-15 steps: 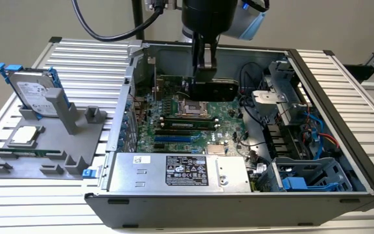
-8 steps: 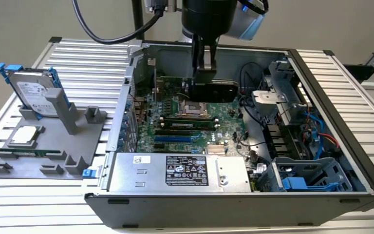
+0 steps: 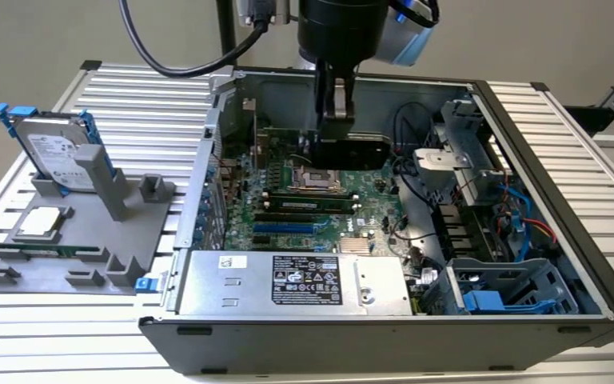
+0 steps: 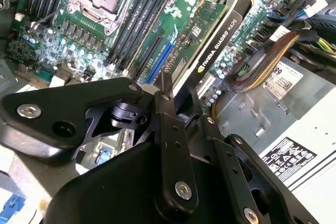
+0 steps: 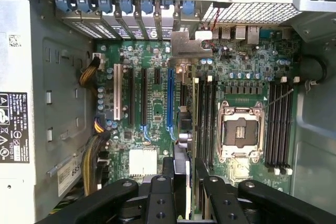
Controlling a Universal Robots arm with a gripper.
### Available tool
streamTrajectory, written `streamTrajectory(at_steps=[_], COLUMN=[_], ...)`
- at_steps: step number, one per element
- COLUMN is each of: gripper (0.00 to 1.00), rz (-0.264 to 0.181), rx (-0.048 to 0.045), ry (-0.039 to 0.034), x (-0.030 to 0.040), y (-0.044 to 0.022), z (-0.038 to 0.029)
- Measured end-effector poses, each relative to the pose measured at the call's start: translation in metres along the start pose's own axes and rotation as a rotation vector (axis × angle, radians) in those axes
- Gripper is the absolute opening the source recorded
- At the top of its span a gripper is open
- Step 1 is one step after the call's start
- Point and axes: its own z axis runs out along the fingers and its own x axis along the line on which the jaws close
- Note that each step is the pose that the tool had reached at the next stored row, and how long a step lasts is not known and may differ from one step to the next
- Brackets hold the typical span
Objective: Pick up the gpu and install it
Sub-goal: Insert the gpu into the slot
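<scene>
**Card in hand, above the board**

My gripper [image 4: 167,95] is clamped on the gpu [image 4: 210,40], pinching its upper edge so the card hangs edge-down over the motherboard [image 5: 152,108] inside the open computer case [image 3: 563,160]. I hold it on edge, I judge, so the connector side faces the slots. In the first wrist view the blue expansion slot [image 5: 169,98] lies just beside it.

gpu [image 4: 210,40] partly behind end effector [image 4: 178,103]
</scene>
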Motion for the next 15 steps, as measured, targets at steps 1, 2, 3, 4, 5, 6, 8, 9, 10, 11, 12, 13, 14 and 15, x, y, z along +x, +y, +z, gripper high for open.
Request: streamTrajectory(at_steps=[1,2,3,4,5,6,8,9,10,11,12,13,14,15], gripper=[0.00,0.00,0.00,0.00,0.00,0.00,0.00,0.00,0.00,0.00,0.00,0.00,0.00,0.00], rz=[0.000,0.000,0.000,0.000,0.000,0.000,0.000,0.000,0.000,0.000,0.000,0.000,0.000,0.000], rx=[0.0006,0.0014,0.0021,0.0029,0.0035,0.0041,0.0049,0.0052,0.0056,0.0060,0.0062,0.0063,0.0064,0.0064], ry=[-0.0001,0.0001,0.0001,0.0000,0.0000,0.0001,0.0001,0.0001,0.0001,0.0000,0.0001,0.0000,0.0001,0.0000], x=[0.0000,0.0000,0.0000,0.0000,0.0000,0.0000,0.0000,0.0000,0.0000,0.0001,0.0000,0.0001,0.0000,0.0000], y=[0.0000,0.0000,0.0000,0.0000,0.0000,0.0001,0.0001,0.0001,0.0001,0.0001,0.0001,0.0001,0.0001,0.0002], z=[0.0005,0.0009,0.0013,0.0018,0.0022,0.0026,0.0033,0.0036,0.0039,0.0042,0.0045,0.0048,0.0050,0.0053])
